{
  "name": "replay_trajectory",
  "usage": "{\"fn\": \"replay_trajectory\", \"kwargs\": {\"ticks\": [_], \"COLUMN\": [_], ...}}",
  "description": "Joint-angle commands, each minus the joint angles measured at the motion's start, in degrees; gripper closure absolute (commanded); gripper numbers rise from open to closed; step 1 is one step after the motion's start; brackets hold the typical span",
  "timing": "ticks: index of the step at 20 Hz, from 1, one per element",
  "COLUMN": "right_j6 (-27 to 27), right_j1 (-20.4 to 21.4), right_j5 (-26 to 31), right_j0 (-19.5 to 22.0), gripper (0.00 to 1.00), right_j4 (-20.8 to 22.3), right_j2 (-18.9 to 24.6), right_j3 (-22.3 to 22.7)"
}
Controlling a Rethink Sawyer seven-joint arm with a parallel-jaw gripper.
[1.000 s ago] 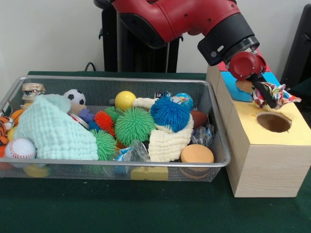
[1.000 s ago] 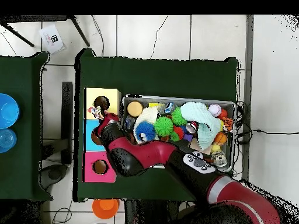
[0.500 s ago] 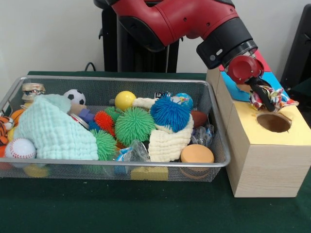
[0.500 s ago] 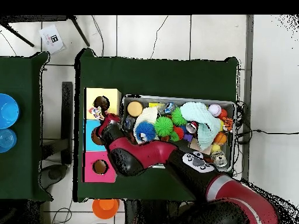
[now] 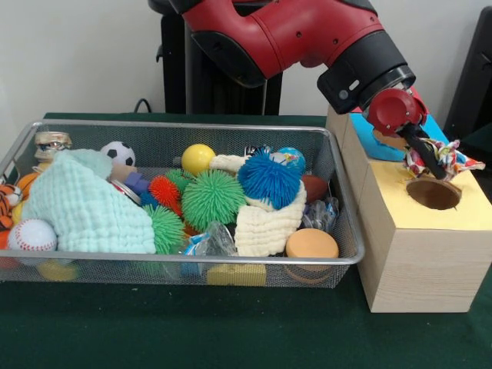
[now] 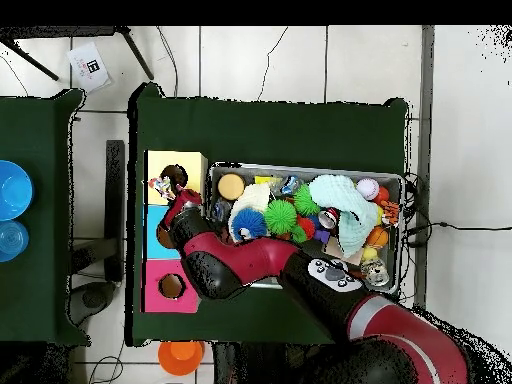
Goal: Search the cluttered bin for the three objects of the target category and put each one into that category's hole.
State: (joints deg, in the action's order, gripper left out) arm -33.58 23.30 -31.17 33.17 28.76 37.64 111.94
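My gripper (image 5: 432, 156) is shut on a small patterned cloth bundle (image 5: 455, 159) and holds it just above the far rim of the yellow-topped hole (image 5: 433, 194). In the overhead view the gripper (image 6: 170, 196) and bundle (image 6: 159, 186) sit over the yellow box beside its hole. The blue card (image 5: 367, 137) lies behind the gripper, its hole mostly hidden by my wrist; in the overhead view the blue top (image 6: 157, 238) is partly under my arm. The wire mesh bin (image 5: 192, 127) is full of toys and also shows in the overhead view (image 6: 300, 168).
The bin holds spiky rubber balls in green (image 5: 213, 197) and blue (image 5: 268, 178), a mint cloth (image 5: 84, 204), a cream cloth (image 5: 267, 225), a baseball (image 5: 31, 235) and a yellow ball (image 5: 197, 158). The red-topped hole (image 6: 171, 287) is at the row's end.
My gripper has barely moved and still holds the cloth bundle over the yellow-topped box, by its hole.
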Motion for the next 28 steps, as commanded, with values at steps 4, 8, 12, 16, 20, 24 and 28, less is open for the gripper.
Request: {"fn": "replay_trajectory", "kwargs": {"ticks": [4,8,12,16,20,24,28], "right_j6": [-14.8,-14.2,-14.0,-14.1,-14.2,-14.2,-14.2], "right_j1": [0.2,0.4,0.6,0.6,0.6,0.7,0.8], "right_j5": [-0.7,1.3,2.4,2.3,2.2,2.0,1.8], "right_j0": [0.0,-0.7,-1.3,-1.5,-1.7,-1.9,-2.1], "gripper": [1.00,1.00,1.00,1.00,1.00,0.00,0.00], "right_j4": [1.9,0.7,-0.2,-0.2,-0.5,-0.8,-1.0], "right_j2": [-1.8,-2.9,-3.5,-3.6,-3.9,-4.2,-4.6], "right_j3": [-5.1,-5.2,-5.4,-5.5,-5.5,-5.6,-5.6]}}
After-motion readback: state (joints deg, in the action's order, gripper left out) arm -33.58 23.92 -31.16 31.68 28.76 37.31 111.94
